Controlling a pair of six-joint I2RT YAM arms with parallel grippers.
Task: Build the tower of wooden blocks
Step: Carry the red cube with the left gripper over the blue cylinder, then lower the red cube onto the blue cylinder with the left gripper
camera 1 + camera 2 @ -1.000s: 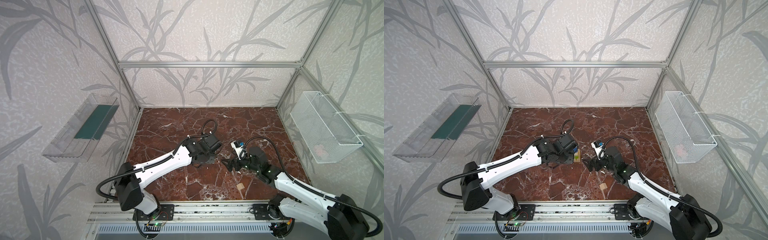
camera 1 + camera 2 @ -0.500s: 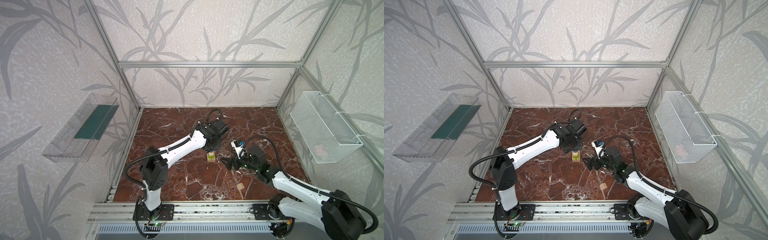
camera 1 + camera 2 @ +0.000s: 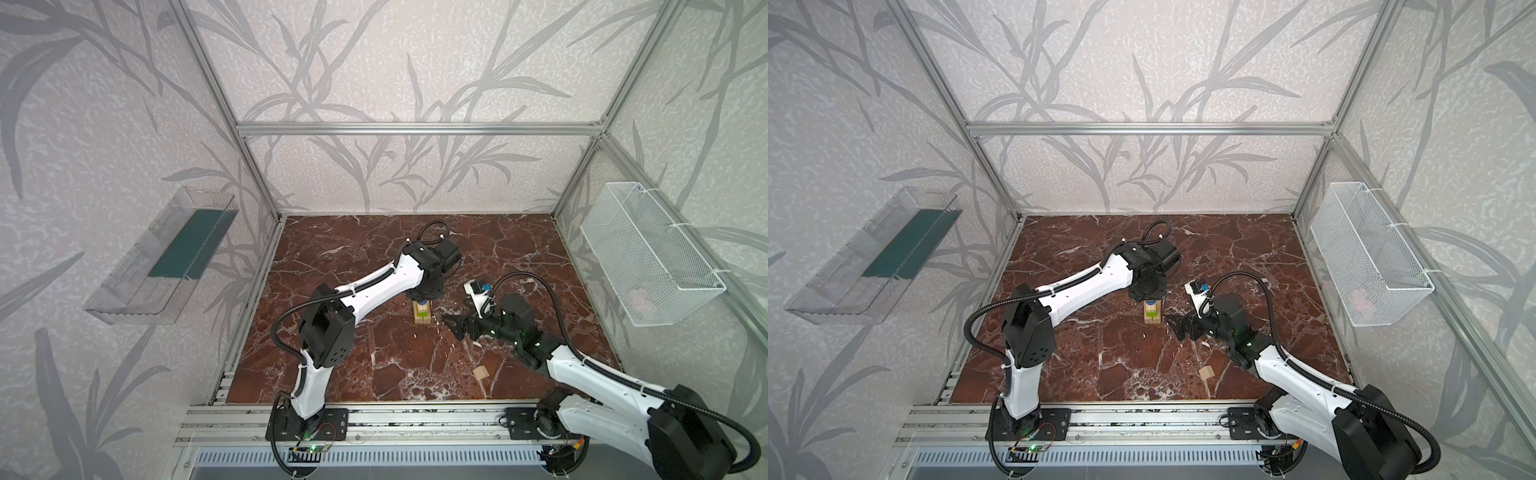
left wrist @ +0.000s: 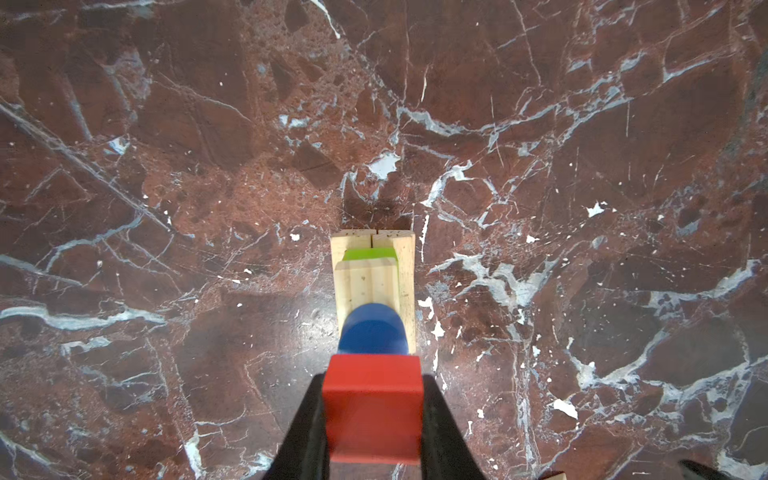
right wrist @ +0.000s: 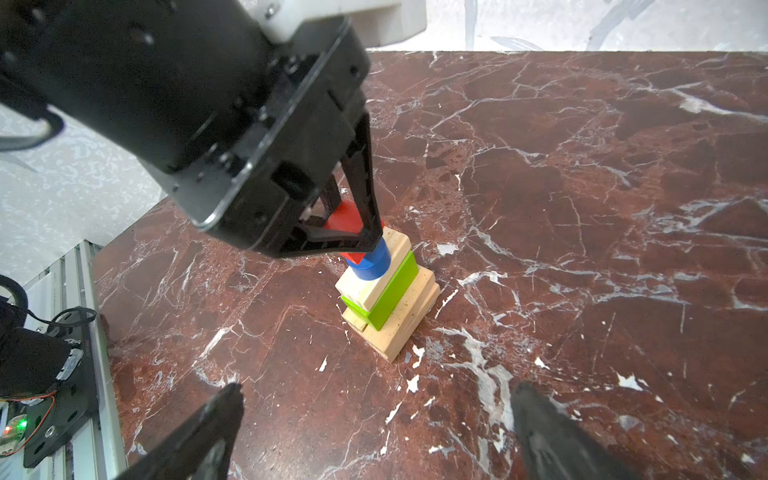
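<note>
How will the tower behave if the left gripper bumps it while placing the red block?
Probably tippy: the tower narrows upward from paired pale bars to a blue disc. The pieces look merely stacked, so upper ones would likely slide first. The red block in the left gripper gets only the disc's round top, so it may teeter.

tabletop (image 5: 582, 166): red-brown marble look, glossy
pale bars (image 5: 411, 316): raw wood, matt
red block (image 4: 374, 407): pntd, smooth, satin
basket (image 3: 648, 257): white wire mesh
</note>
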